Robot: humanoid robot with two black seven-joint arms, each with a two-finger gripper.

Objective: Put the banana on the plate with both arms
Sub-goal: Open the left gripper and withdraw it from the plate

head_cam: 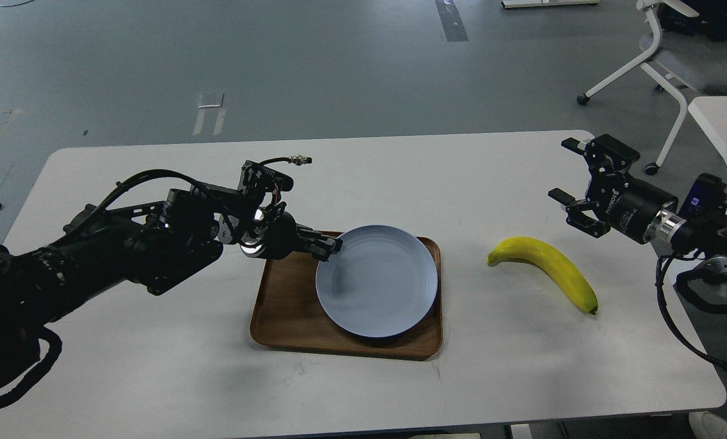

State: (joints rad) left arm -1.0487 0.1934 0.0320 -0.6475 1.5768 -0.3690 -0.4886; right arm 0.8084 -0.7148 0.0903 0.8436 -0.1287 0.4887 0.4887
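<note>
The pale blue-grey plate (377, 280) lies on the right part of the brown wooden tray (281, 311). My left gripper (330, 247) is opening at the plate's left rim. The yellow banana (546, 268) lies on the white table to the right of the tray, its stem end toward the plate and its dark tip toward the front right. My right gripper (569, 180) is open and empty, hovering above the table just behind and to the right of the banana, not touching it.
The white table (156, 366) carries only the tray, plate and banana. A white office chair (662, 55) and the corner of a second white table (723, 122) stand at the back right, beyond the table edge.
</note>
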